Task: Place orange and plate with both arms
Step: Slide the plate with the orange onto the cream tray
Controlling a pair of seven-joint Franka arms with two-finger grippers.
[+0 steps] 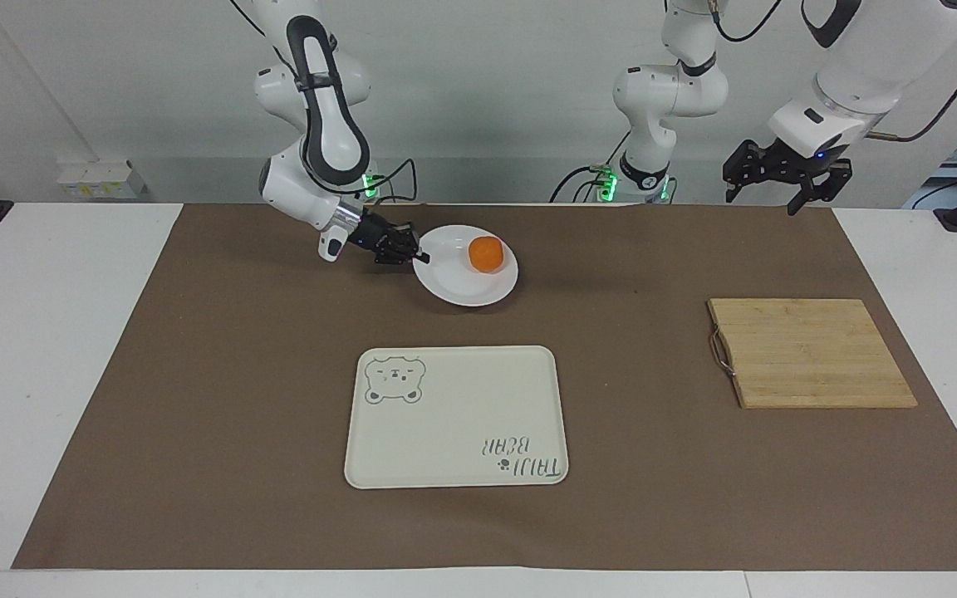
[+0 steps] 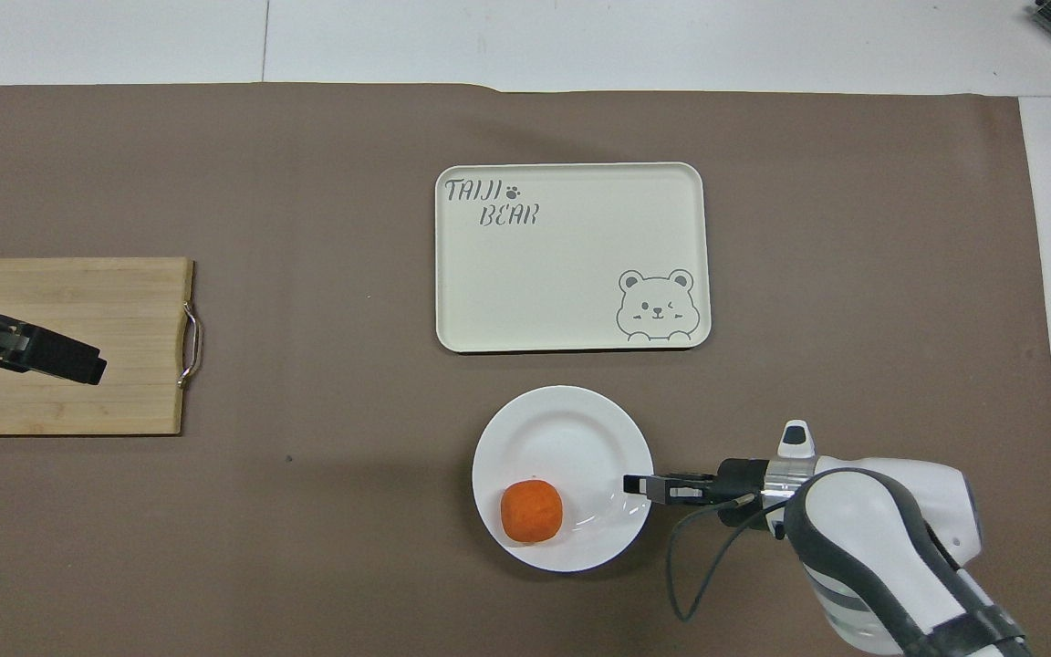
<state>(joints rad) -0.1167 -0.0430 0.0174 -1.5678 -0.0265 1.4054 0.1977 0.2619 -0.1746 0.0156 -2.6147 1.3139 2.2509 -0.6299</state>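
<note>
The right end effector (image 1: 414, 252) is clamped shut on the rim of the round glossy white plate (image 1: 453, 282), which is lifted and tilted. The small bright-orange round orange (image 1: 486, 254) sits on the plate's robot-side edge; it has no long axis. The left end effector (image 1: 779, 184), fingers spread wide and empty, hovers over the wooden cutting board (image 1: 811, 353).

One camera sits high, facing the robots across the white bench (image 1: 46, 349); the other looks steeply down from above them; both share the brown paper mat (image 2: 325, 511).
</note>
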